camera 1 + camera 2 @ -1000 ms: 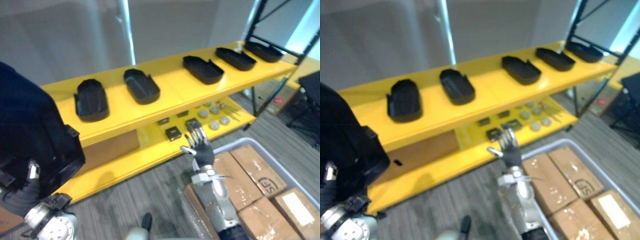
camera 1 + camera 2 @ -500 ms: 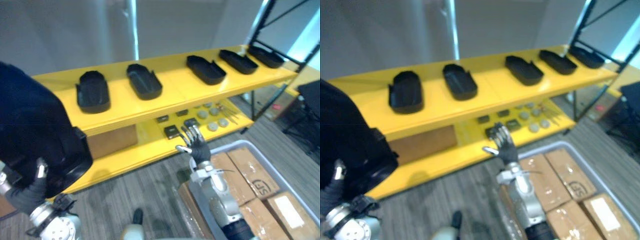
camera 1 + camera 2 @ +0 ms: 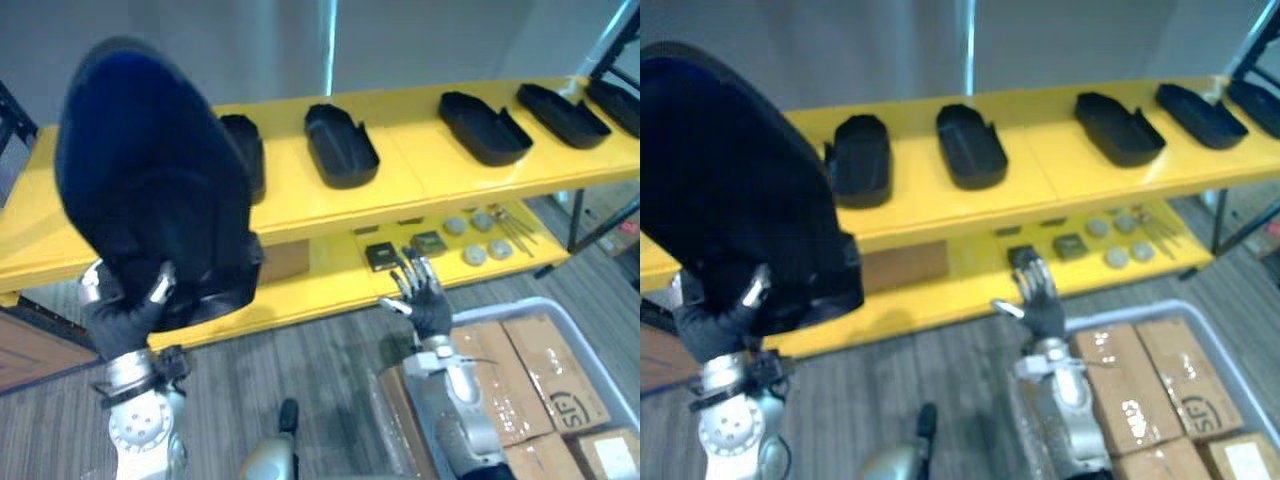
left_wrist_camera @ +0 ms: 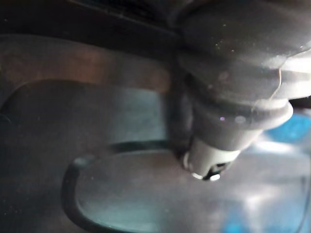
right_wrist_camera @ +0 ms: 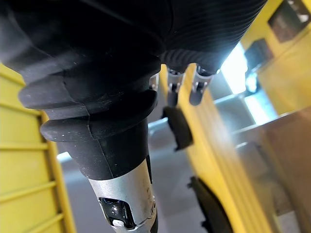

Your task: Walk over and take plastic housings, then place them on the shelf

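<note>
Near the left end of the shelf [image 3: 300, 205], the left robot hand [image 3: 125, 315] clamps a raised housing [image 3: 150, 180] by its lower edge, so it could tip, slip or knock the shelved housing [image 3: 860, 158] beside it, while the right robot hand [image 3: 428, 300] hangs open.

Black plastic housings [image 3: 341, 146] along yellow upper shelf board [image 3: 420, 172]; large black plastic housing [image 3: 150, 180] before its left end; brown cardboard boxes [image 3: 545, 350], apparently in grey bin [image 3: 505, 303], before right end.

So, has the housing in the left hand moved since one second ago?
Yes. The held housing has moved across the top shelf, toward the leftmost shelved housing, which it now partly hides in the left eye view.
</note>
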`<state>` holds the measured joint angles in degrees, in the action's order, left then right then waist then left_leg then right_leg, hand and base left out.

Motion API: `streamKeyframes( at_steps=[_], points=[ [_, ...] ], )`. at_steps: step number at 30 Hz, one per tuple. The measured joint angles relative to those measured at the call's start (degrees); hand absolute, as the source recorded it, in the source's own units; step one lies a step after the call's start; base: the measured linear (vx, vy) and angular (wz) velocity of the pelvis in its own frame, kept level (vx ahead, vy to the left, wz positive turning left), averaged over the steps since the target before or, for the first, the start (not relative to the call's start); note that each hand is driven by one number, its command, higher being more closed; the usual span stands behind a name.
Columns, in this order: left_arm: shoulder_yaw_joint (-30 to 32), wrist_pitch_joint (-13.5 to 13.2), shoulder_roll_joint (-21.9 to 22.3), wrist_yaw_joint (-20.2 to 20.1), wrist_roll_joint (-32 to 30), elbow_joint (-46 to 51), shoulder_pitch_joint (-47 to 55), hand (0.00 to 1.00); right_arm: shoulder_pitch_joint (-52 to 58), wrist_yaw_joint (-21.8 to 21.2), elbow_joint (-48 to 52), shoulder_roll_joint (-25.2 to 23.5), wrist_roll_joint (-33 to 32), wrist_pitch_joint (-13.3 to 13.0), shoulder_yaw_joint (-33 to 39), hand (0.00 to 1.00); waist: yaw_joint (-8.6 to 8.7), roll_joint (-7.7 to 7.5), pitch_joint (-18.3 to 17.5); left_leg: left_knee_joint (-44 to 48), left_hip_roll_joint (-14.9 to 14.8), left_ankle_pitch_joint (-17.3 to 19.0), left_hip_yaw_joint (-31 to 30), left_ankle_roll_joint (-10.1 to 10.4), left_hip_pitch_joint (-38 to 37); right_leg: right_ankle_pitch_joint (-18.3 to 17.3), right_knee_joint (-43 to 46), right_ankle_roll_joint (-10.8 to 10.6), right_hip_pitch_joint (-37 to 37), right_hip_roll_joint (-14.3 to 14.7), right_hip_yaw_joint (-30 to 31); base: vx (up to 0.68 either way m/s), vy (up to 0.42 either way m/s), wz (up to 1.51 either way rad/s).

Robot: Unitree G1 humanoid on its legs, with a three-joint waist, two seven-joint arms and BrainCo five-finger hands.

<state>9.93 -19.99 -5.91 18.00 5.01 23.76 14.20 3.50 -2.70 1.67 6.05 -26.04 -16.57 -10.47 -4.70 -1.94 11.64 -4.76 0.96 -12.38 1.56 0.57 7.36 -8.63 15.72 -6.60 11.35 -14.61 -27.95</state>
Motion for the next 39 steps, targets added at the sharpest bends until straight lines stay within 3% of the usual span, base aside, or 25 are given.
streamKeyframes(
  at_steps=[6, 8, 12, 15, 16, 18, 19, 20, 21, 22, 23, 26, 28, 31, 33, 34, 35, 39],
  points=[
    [-1.4, 1.4, 1.8, 2.0, 1.7, -0.8, 0.6, 1.00, -0.5, -1.2, 0.1, 0.1, 0.1, 0.6, -0.4, 0.00, -0.46, 0.55, 1.1, 0.0, 0.0, -0.1, 1.4, 0.7, 0.4, -2.7, -4.8, -1.1, 1.5, 0.9, -0.2, -0.02, -0.072, -0.13],
    [-1.7, 1.4, 2.2, 1.8, 1.6, -0.8, 1.0, 1.00, -0.4, -1.2, 0.1, 0.0, -0.3, 0.8, -0.3, 0.00, -0.29, 0.46, 1.9, 0.0, 0.0, -0.1, 2.3, 0.7, 0.6, -4.7, -5.8, -3.1, 2.0, 0.8, -0.7, -0.11, -0.074, 0.07],
    [-1.2, 1.2, 2.5, 1.1, 1.3, -0.6, 1.5, 1.00, 0.3, -1.7, 0.1, -0.2, -0.3, 0.4, 0.7, 0.00, 0.39, 0.15, 3.2, 2.9, -0.2, 0.1, 5.7, 0.4, 1.2, -5.4, -5.5, -3.2, 3.9, -0.4, -3.6, -0.06, -0.001, 0.27],
    [0.6, 1.2, 2.6, -0.4, 1.3, -0.2, 1.7, 1.00, 0.4, -1.4, 0.1, -1.6, -0.1, -0.2, 1.3, 0.00, -0.02, -1.69, 3.8, 6.0, 1.8, 2.7, 6.5, -0.6, 1.8, -6.5, -4.1, -1.1, 4.8, -2.5, -4.4, 0.05, 0.044, 0.17],
    [1.1, 1.2, 3.0, -1.0, 1.4, -0.1, 1.4, 1.00, 0.4, -1.1, 0.1, -1.7, -0.1, -1.0, 1.5, 0.00, 0.40, -1.75, 4.0, 6.4, 2.3, 3.3, 6.6, -1.2, 1.8, -5.3, -0.3, 0.0, 4.1, -3.5, -4.2, 0.11, 0.133, 0.32],
    [1.2, 1.2, 3.1, -1.6, 1.1, -0.1, 1.5, 1.00, 1.0, -1.0, 0.1, -1.7, -0.1, -1.1, 2.0, 0.00, 0.69, -0.85, 3.6, 6.3, 2.0, 4.2, 5.9, -2.3, 1.3, -1.8, 8.9, 5.0, -0.3, -4.9, -1.4, 0.11, 0.161, 0.24],
    [1.5, 1.2, 2.6, -1.9, 0.8, 0.0, 1.4, 1.00, 1.0, -1.0, 0.1, -1.9, -0.1, -1.2, 2.8, 0.00, 0.67, -0.87, 3.6, 6.0, 1.8, 5.2, 5.6, -2.7, 0.0, 1.9, 15.1, 7.5, -2.9, -6.1, 0.6, 0.15, 0.139, 0.07],
    [1.9, 1.2, 2.1, -1.9, 0.6, 0.0, 1.4, 1.00, 1.0, -1.0, 0.1, -2.5, 0.0, -1.4, 3.8, 0.00, 0.94, -0.83, 3.7, 5.3, 1.8, 6.1, 5.2, -3.1, -1.7, 7.1, 20.3, 8.6, -5.3, -6.7, 3.5, 0.17, 0.126, 0.05],
    [2.2, 1.2, 1.8, -1.8, 0.5, 0.1, 1.4, 1.00, 1.1, -1.0, 0.2, -2.7, 0.1, -1.7, 4.1, 0.00, 1.09, -0.62, 3.8, 4.9, 1.6, 6.3, 4.9, -3.3, -2.4, 8.7, 22.4, 8.6, -6.4, -6.7, 5.3, 0.19, 0.100, 0.18],
    [2.9, 1.2, 0.8, -1.3, 0.5, 0.0, 0.5, 1.00, 1.3, -1.0, 0.4, -3.4, 1.3, -2.6, 5.2, 0.00, 2.06, -0.14, 4.0, 4.6, 1.2, 7.0, 3.4, -3.9, -3.6, 3.1, 26.6, 5.3, -9.8, -4.6, 10.0, 0.19, 0.078, 0.36],
    [3.0, 1.3, -0.3, -0.6, 0.7, -0.1, -0.9, 1.00, 1.8, -1.0, 1.7, -3.4, 1.6, -2.9, 6.2, 0.00, 2.69, 0.06, 4.1, 4.2, 1.1, 7.2, 1.9, -4.2, -4.4, -0.8, 26.7, 4.2, -11.8, -1.9, 12.4, 0.18, 0.070, 0.48],
    [2.8, 1.3, -1.8, 0.3, 0.9, -0.4, -4.6, 1.00, 2.6, -1.0, 5.2, -3.3, 2.1, -3.5, 9.5, 0.00, 3.15, 0.08, 4.1, 3.8, 1.7, 7.8, -0.1, -4.6, -5.4, -4.3, 19.8, 3.0, -14.8, 2.1, 14.5, 0.18, 0.024, 0.49],
    [2.5, 1.8, -2.9, 2.0, 0.8, -1.1, -7.6, 1.00, 2.6, -1.4, 8.4, -2.6, 1.9, -3.7, 12.8, 0.00, 4.29, 0.10, 3.9, 3.1, 2.4, 8.0, -2.7, -4.6, -6.1, -4.1, 10.7, 2.7, -16.8, 4.6, 17.4, 0.16, -0.057, 0.56],
    [2.3, 3.4, -2.7, 2.8, 0.8, -1.9, -8.6, 1.00, 2.8, -2.6, 11.5, -1.2, -0.1, -3.7, 15.3, 0.00, 5.11, 0.04, 3.6, 3.0, 3.4, 8.4, -5.5, -3.7, -6.7, -2.9, 4.6, 1.0, -17.4, 5.5, 20.6, 0.16, -0.116, 0.59],
    [2.5, 4.5, -2.6, 3.6, 0.5, -1.9, -7.8, 1.00, 2.5, -3.6, 13.9, -0.9, -1.8, -3.7, 16.2, 0.00, 4.62, -0.65, 2.9, 2.1, 4.1, 8.6, -6.9, -3.2, -7.3, -1.5, 0.1, 1.8, -16.2, 5.8, 20.1, 0.18, -0.174, 0.52],
    [2.5, 5.4, -2.5, 4.2, 0.1, -1.9, -7.1, 1.00, 2.3, -4.0, 14.9, -0.6, -3.4, -3.7, 16.5, 0.00, 4.17, -1.60, 1.9, 2.2, 5.1, 9.1, -7.7, -2.6, -7.3, 1.0, -3.9, 2.5, -14.0, 5.8, 20.0, 0.20, -0.223, 0.44],
    [2.7, 5.9, -1.6, 4.5, -1.1, -2.0, -6.0, 1.00, 1.6, -4.7, 14.8, 0.1, -5.4, -3.7, 16.5, 0.00, 3.51, -2.07, 1.1, 2.4, 5.8, 9.8, -8.1, -2.0, -7.2, 4.7, -7.5, 0.2, -11.5, 5.6, 19.5, 0.20, -0.227, 0.45],
    [2.8, 6.4, 2.7, 4.5, -1.6, -0.6, -1.0, 1.00, -0.8, -4.7, 14.8, 1.2, -6.9, -3.6, 17.2, 0.00, 2.86, 1.87, -1.3, 4.8, 3.6, 12.8, -7.0, -1.2, -6.1, 5.5, -11.6, 1.0, -7.8, 7.3, 15.2, 0.18, -0.143, 0.42]
  ],
)
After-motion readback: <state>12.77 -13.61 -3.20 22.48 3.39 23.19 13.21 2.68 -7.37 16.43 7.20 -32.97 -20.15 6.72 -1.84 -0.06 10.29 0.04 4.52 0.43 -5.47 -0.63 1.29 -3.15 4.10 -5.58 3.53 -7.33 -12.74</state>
